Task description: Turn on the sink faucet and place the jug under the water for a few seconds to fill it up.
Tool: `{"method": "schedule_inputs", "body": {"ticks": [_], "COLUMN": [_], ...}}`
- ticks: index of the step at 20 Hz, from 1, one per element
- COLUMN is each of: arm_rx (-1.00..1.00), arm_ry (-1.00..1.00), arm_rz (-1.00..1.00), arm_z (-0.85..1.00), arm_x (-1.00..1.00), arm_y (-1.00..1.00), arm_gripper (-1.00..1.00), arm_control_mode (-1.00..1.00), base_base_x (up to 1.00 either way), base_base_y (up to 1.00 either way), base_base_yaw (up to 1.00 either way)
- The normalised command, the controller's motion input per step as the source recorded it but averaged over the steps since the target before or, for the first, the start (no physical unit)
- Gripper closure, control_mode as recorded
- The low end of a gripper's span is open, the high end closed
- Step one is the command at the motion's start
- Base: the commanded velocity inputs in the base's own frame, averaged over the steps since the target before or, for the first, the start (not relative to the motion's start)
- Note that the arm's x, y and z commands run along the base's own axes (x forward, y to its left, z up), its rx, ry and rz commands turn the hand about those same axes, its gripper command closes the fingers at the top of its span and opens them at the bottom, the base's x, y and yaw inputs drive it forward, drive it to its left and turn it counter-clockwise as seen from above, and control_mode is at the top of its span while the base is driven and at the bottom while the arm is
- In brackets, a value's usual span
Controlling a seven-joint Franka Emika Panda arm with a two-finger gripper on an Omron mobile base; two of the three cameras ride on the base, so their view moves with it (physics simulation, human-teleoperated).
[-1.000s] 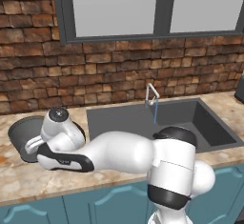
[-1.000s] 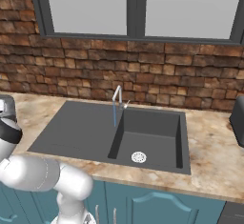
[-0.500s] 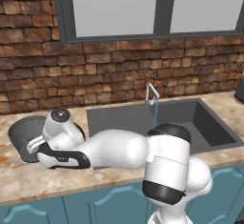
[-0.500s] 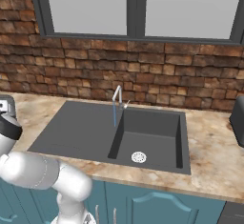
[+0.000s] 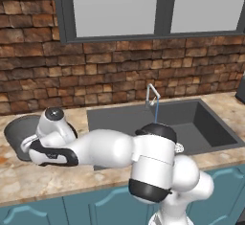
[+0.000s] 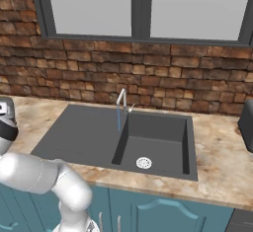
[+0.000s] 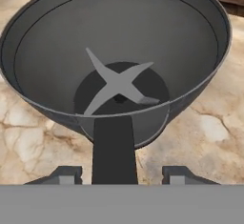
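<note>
The jug (image 5: 18, 131) stands upright on the counter left of the sink (image 5: 201, 123). In the hand view I look down into the jug (image 7: 119, 42); its inside holds a grey cross-shaped piece. Its black handle (image 7: 113, 147) runs toward me, between my gripper's (image 7: 121, 175) two fingertips. A gap shows on each side of the handle, so the jaws are open and touch nothing. In the left base view the gripper (image 5: 27, 145) sits at the jug's near side. The sink faucet (image 5: 151, 94) (image 6: 122, 97) runs: a thin blue line of water (image 5: 155, 111) (image 6: 119, 117) falls into the sink (image 6: 163, 147).
A brick wall and a window stand behind the counter. A dark appliance (image 6: 247, 125) sits at the counter's far right. The sink has a raised flat left half and a deep right basin with a drain (image 6: 144, 163). My arm stretches low over the counter's front edge.
The arm has moved left. The jaws have drawn closer together on either side of the jug's handle. The water keeps running.
</note>
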Motion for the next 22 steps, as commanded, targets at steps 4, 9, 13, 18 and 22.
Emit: {"method": "schedule_inputs", "body": {"ticks": [4,9,13,18,22], "arm_rx": [0.0,0.0,0.0,0.0,0.0], "arm_ry": [0.04,0.01,0.0,-0.06,-0.18], "arm_rz": [0.01,0.0,0.0,0.01,0.1], "arm_z": [-0.07,0.0,0.0,0.09,0.71], "arm_x": [0.02,0.0,0.0,-0.09,-0.41], "arm_y": [0.08,0.02,0.0,-0.01,-0.2], "arm_gripper": [1.0,1.0,1.0,1.0,1.0], "arm_control_mode": [-1.0,-1.0,-1.0,-1.0,-1.0], "base_base_x": [0.0,0.0,0.0,0.0,0.0], "base_base_y": [0.0,0.0,0.0,0.0,0.0], "base_base_yaw": [0.0,0.0,0.0,0.0,0.0]}}
